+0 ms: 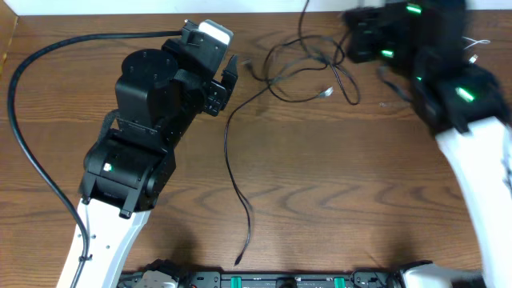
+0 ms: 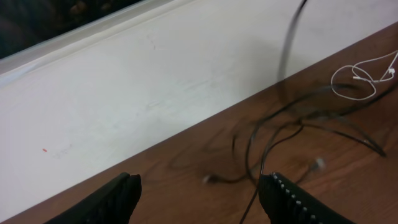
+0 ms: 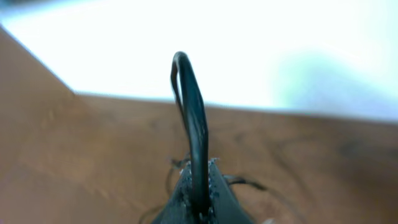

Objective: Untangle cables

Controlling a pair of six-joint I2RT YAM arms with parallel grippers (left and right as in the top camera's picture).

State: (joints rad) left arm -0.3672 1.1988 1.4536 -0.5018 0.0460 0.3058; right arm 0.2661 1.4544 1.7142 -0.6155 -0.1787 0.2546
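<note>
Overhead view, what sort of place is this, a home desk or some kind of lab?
Probably a robotics lab bench: a left arm and a right arm flank a wood-grain table holding a tangled black cable and a white cable.

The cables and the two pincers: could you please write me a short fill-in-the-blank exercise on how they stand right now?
1. The right pincer is ___ on a loop of the black cable.
2. The left pincer stands ___ and holds nothing.
3. The white cable lies on the table, held by ___ of the two pincers.

Missing words: shut; open; neither.
</note>
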